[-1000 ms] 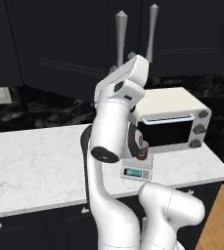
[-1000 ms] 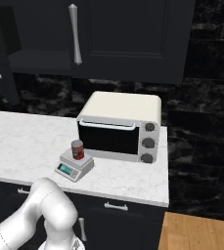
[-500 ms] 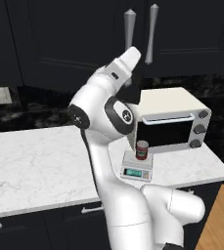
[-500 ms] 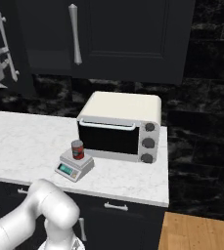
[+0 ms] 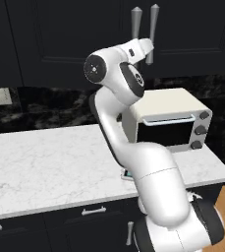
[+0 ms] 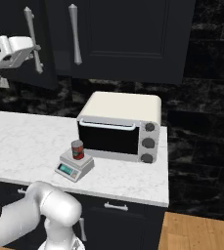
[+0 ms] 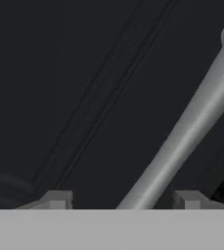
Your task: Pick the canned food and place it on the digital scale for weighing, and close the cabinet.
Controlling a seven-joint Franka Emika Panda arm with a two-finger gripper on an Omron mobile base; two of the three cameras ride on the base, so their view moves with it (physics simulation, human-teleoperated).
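From the right base view I see the canned food (image 6: pixel 77 149) standing upright on the digital scale (image 6: pixel 74 165), which sits on the white marble counter (image 6: pixel 30 141) just in front of the left corner of the cream toaster oven (image 6: pixel 121 128). Can and scale lie as they did half a second ago. In the left base view my arm covers them, apart from a corner of the scale (image 5: pixel 126 174) at the arm's edge.

The arm has swung up from the counter since the earlier frames. Its hand is now raised to the cabinet (image 6: pixel 128 34), close beside the left door's long silver handle (image 6: pixel 33 40); half a second ago it was lower and farther left in the right base view. In the left base view the hand sits in front of the left one of the pair of handles (image 5: pixel 153 27).

In the hand view the gripper (image 7: pixel 123 202) faces the dark panelled door (image 7: pixel 74 88) at close range. The handle bar (image 7: pixel 191 122) runs diagonally between the two fingertips (image 7: pixel 59 199), which are spread apart and close on nothing. The left door stands slightly ajar, swung out from the right one.
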